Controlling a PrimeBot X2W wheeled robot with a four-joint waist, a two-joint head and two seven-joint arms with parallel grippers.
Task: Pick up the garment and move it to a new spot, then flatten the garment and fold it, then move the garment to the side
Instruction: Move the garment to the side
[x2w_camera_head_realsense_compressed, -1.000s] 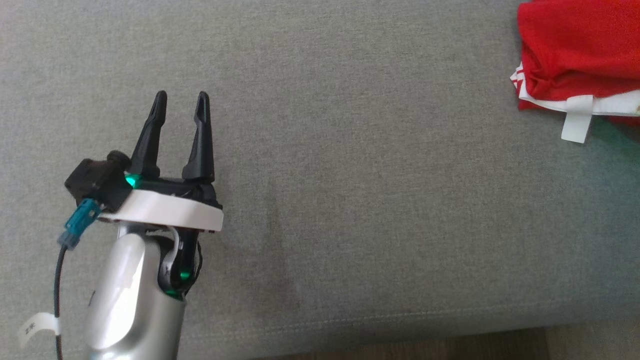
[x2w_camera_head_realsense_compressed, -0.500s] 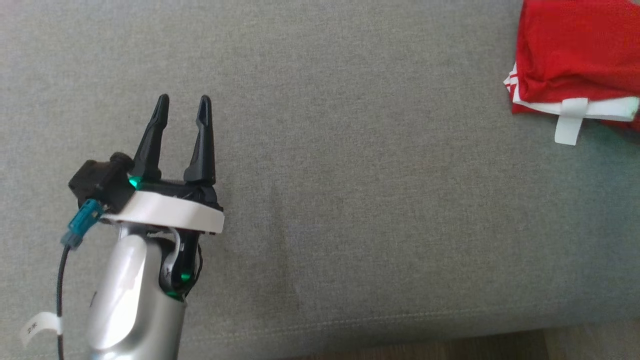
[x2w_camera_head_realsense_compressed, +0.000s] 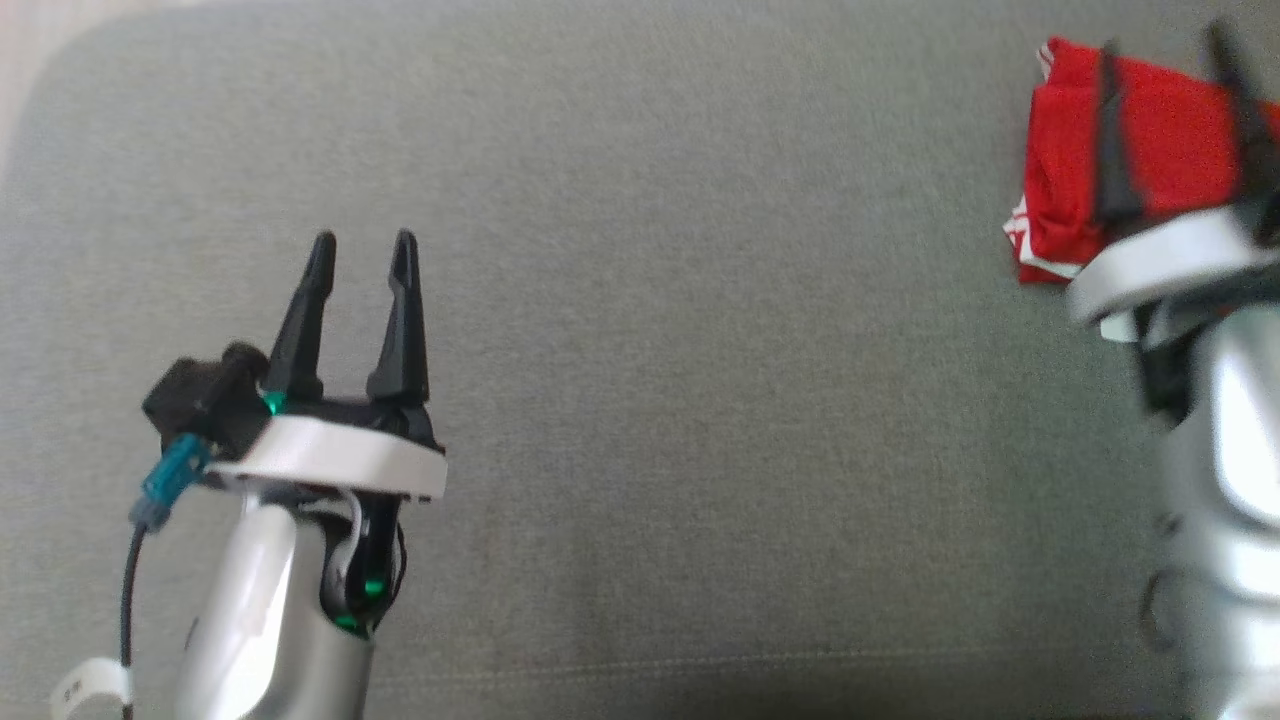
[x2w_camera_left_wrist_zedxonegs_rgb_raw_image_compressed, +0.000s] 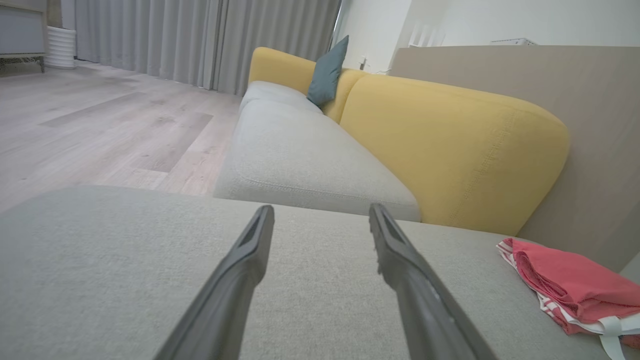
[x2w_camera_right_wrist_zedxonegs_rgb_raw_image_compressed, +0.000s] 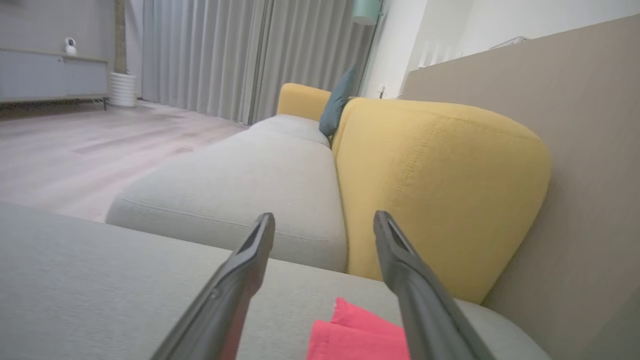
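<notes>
Hovering over the folded red garment (x2w_camera_head_realsense_compressed: 1165, 140), the right hand (x2w_camera_head_realsense_compressed: 1162, 45) has its two fingers spread apart and holds nothing. The garment lies just beneath its fingertips on the grey sofa cushion (x2w_camera_head_realsense_compressed: 700, 350). A clean pick-up probably means lowering straight down and pinching all layers together. The left hand (x2w_camera_head_realsense_compressed: 363, 240), also spread and empty, sits well apart. Beyond the right hand, the yellow backrest (x2w_camera_right_wrist_zedxonegs_rgb_raw_image_compressed: 440, 190) stands close and may limit reach.

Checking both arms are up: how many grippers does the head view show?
2. The left gripper, open, lower left over the grey seat; right gripper, open though blurred, at the right edge over the garment.
</notes>
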